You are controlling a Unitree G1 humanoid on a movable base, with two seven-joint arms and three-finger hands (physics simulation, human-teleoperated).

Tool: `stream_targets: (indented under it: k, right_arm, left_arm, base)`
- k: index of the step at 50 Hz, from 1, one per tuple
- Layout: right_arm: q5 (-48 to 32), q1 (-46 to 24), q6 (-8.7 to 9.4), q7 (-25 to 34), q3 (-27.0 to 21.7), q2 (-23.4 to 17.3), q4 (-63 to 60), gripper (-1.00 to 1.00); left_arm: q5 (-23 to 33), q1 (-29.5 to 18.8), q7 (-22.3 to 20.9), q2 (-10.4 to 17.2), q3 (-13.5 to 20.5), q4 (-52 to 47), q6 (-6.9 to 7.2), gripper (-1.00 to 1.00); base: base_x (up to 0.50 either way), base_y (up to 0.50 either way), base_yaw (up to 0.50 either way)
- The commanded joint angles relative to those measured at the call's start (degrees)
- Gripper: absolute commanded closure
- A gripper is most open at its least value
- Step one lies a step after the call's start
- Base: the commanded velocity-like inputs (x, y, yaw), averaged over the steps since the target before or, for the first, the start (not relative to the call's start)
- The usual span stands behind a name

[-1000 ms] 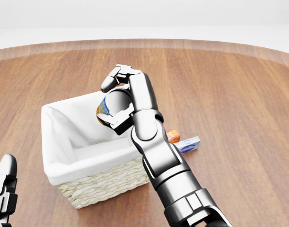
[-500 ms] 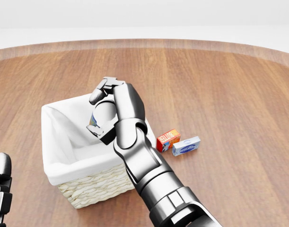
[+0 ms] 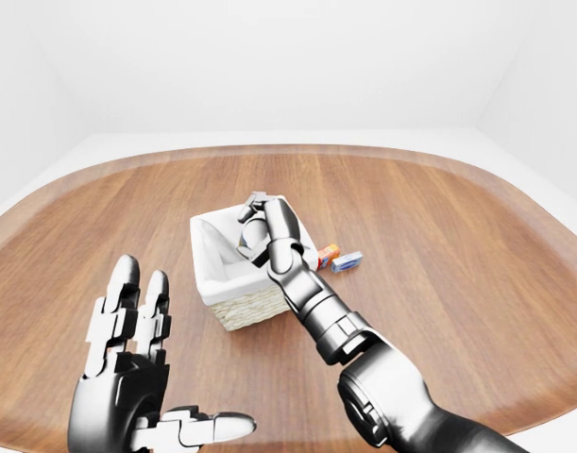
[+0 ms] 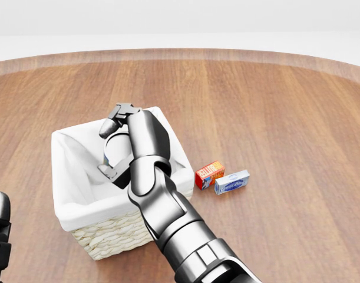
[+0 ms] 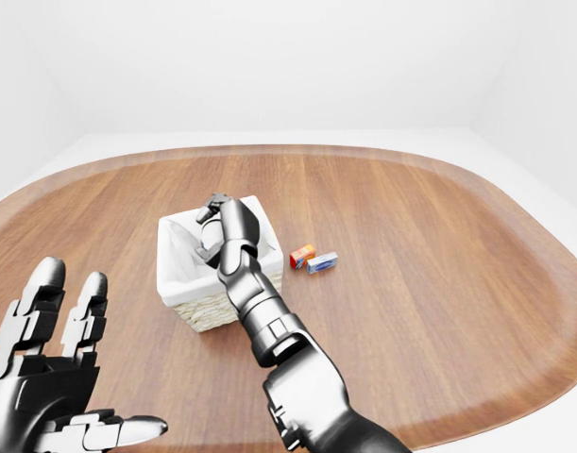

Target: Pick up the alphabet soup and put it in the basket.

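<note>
Right hand (image 4: 118, 147) is hovering inside the basket (image 4: 68, 215), fingers curled, can visible between them. Stiff, slick cylinder; hold its sides.

Sim test room: bare white walls (image 3: 269, 66), wood table (image 3: 439, 217) (no other furnishings).

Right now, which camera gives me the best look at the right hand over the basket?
The head view: the right hand fills it, curled above the basket, with the soup visible between the fingers. Both eye views show the hand small and distant, fingers unclear.
</note>
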Motion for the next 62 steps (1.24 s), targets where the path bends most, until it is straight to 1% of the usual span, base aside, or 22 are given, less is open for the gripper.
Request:
stream_targets:
  k: [1, 21, 22, 23, 24, 28, 32, 37, 62]
  right_arm:
    - [-4.1, -0.6, 0.0, -1.2, 0.4, 0.8, 0.2, 1.0]
    - [-4.6, -0.4, 0.0, -1.2, 0.6, 1.3, 0.5, 1.0]
    - [-4.7, -0.2, 0.0, -1.2, 0.7, 1.4, 0.2, 0.75]
    - [-4.8, -0.2, 0.0, -1.1, 0.8, 1.4, -0.1, -0.56]
    - [-4.7, -0.1, 0.0, -0.5, 0.8, 1.5, -0.2, -1.0]
    - [-4.9, 0.3, 0.0, -0.3, 0.9, 1.5, -1.0, -1.0]
    - [-5.0, 0.5, 0.0, -0.3, 1.0, 1.6, -1.1, -1.0]
    - [-5.2, 0.6, 0.0, -0.3, 1.0, 1.6, -1.0, -1.0]
    - [-5.4, 1.2, 0.0, -0.1, 1.2, 1.8, -2.2, -1.0]
  left_arm:
    - [-0.3, 0.3, -0.8, -0.6, 0.4, -0.3, 0.0, -1.0]
    - [-0.5, 0.5, -1.2, -0.9, 0.5, -0.4, 0.0, -1.0]
    - [-0.5, 0.6, -1.2, -0.9, 0.4, -0.4, 0.0, -1.0]
    - [-0.5, 0.9, -1.2, -0.9, 0.4, -0.5, 0.0, -1.0]
    - [-0.6, 1.1, -1.3, -0.9, 0.4, -0.6, 0.0, -1.0]
    - [-0.9, 0.4, -1.2, -0.9, 0.9, -0.5, 0.0, -1.0]
    - [-0.7, 1.2, -1.5, -1.1, 0.5, -0.8, 0.0, -1.0]
    - [-0.5, 0.2, -1.2, -1.0, 0.7, -0.4, 0.0, -1.0]
    - [-0.3, 0.5, -1.2, -1.0, 0.4, -0.5, 0.0, -1.0]
  base:
    - [0.0, 0.0, 0.0]
    - [0.0, 0.0, 0.0]
    - [0.0, 0.0, 0.0]
    - [0.0, 0.0, 0.0]
    - [0.0, 0.0, 0.0]
    - [0.0, 0.0, 0.0]
    - [0.0, 0.0, 0.0]
    - [0.0, 0.0, 0.0]
    - [0.0, 0.0, 0.0]
